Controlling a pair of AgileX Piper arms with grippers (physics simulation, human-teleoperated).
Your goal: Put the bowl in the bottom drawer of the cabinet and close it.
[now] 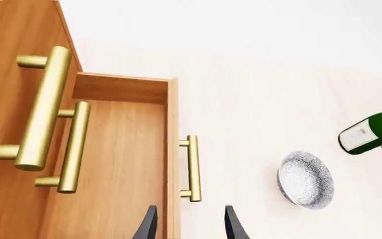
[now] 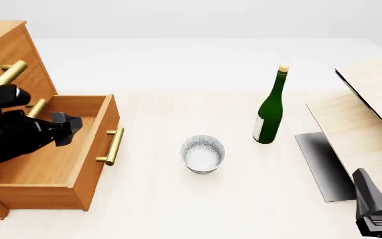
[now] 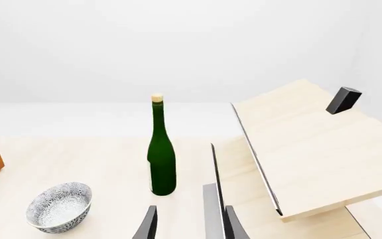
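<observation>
both grippers open: left gripper (image 1: pixel 189 224) raised, right gripper (image 3: pixel 189 224) low

I see cabinet (image 2: pixel 5 55) at far left w/ bottom drawer (image 2: pixel 58 159) pulled out toward table centre. Bowl (image 2: pixel 203 153) sits on table just right of drawer; bottle (image 2: pixel 269 112) behind-right of bowl; boards (image 2: pixel 367 119) at far right.

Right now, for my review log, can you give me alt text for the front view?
A speckled white bowl sits upright on the pale table, beside the open bottom drawer of a wooden cabinet. The left tool hovers over the drawer, holding nothing. A green bottle stands beyond the bowl, with pale boards at right and the right tool low in the corner.
</observation>
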